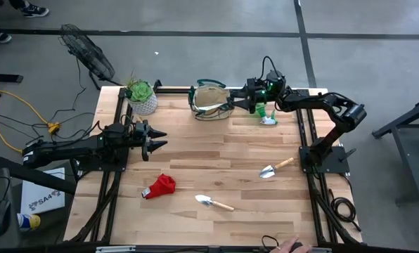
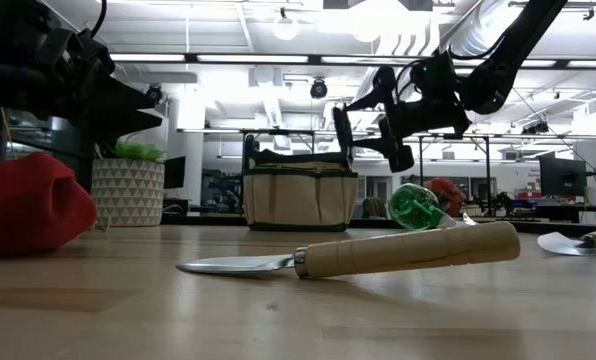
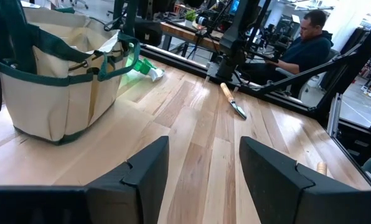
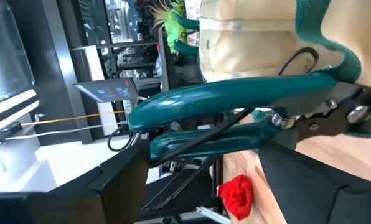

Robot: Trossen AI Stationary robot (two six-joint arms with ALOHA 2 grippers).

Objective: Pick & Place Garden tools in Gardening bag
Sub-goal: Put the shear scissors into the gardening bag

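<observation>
The beige gardening bag (image 1: 211, 100) with green trim stands at the table's far edge. My right gripper (image 1: 239, 97) hovers open at the bag's right side, level with its rim. Dark green-handled pruning shears (image 4: 235, 106) lie across just in front of its fingers, against the bag (image 4: 254, 37). A translucent green plastic piece (image 1: 267, 112) lies right of the bag. Two trowels (image 1: 274, 169) (image 1: 213, 202) and a red cloth (image 1: 160, 186) lie flat on the near half. My left gripper (image 1: 157, 139) waits open at the left edge. My right gripper stands open with its fingers (image 4: 120, 180) on either side of the shears' handles (image 4: 192, 143). I cannot tell whether either finger touches them. The shears lie across the fingers, blade end (image 4: 341, 118) toward the bag's green loop handle.
A green plant in a white pot (image 1: 142, 98) stands at the far left corner. A fan (image 1: 86, 49) stands off the table beyond it. A person (image 3: 304, 43) sits beyond the table's right side. Bare wood lies between the bag and the near tools.
</observation>
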